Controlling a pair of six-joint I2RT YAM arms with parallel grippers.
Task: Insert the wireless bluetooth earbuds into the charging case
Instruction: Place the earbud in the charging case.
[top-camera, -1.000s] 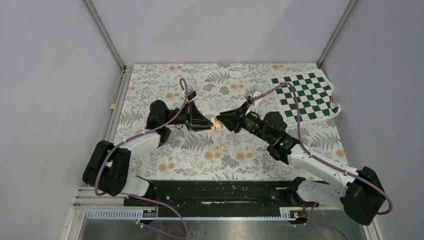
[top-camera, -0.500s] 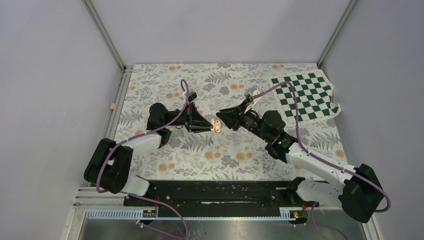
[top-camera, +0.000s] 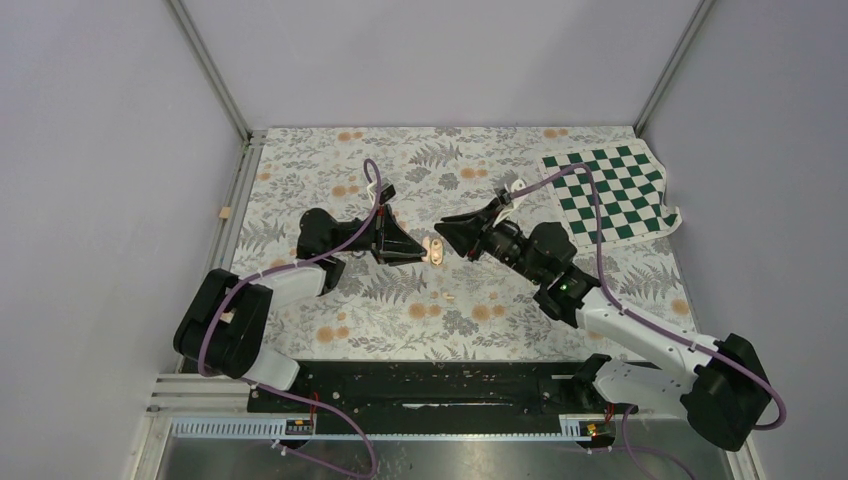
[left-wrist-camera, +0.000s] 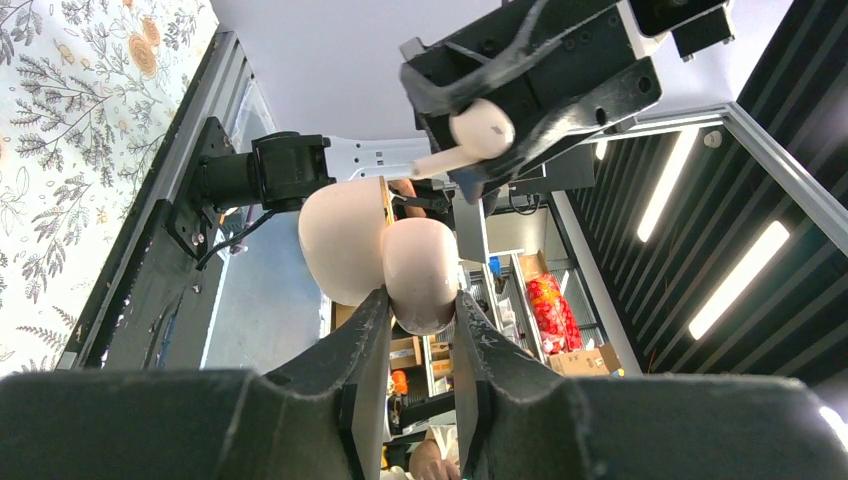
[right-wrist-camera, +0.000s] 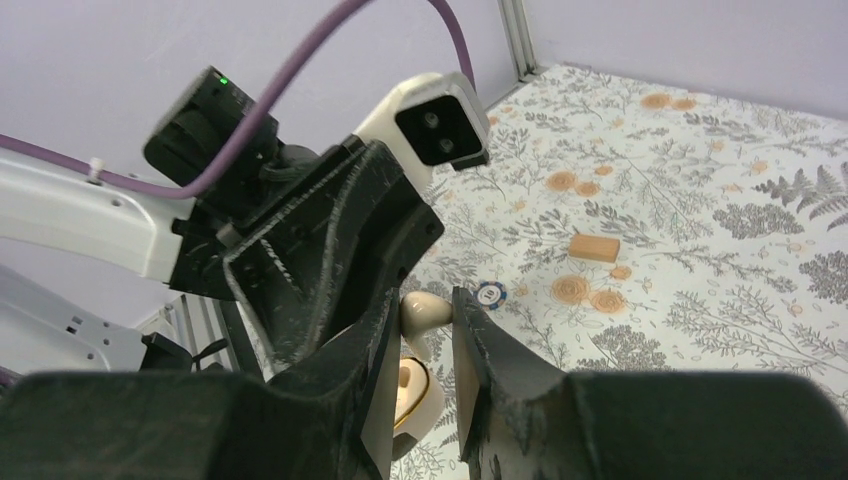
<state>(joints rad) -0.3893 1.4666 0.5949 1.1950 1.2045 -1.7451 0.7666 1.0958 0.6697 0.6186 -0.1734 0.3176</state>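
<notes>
Floral mat (top-camera: 330, 170), clamped case (left-wrist-camera: 420, 270), earbud (right-wrist-camera: 424, 309) apparently wrist-view only

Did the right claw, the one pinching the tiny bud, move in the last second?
Yes, slightly. In the overhead view the right gripper has shifted up the picture, toward the level of the checkered cloth.

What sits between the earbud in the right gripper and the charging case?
Nothing: the left wrist view shows a narrow bare gap between the earbud and the charging case held by the left gripper.
</notes>
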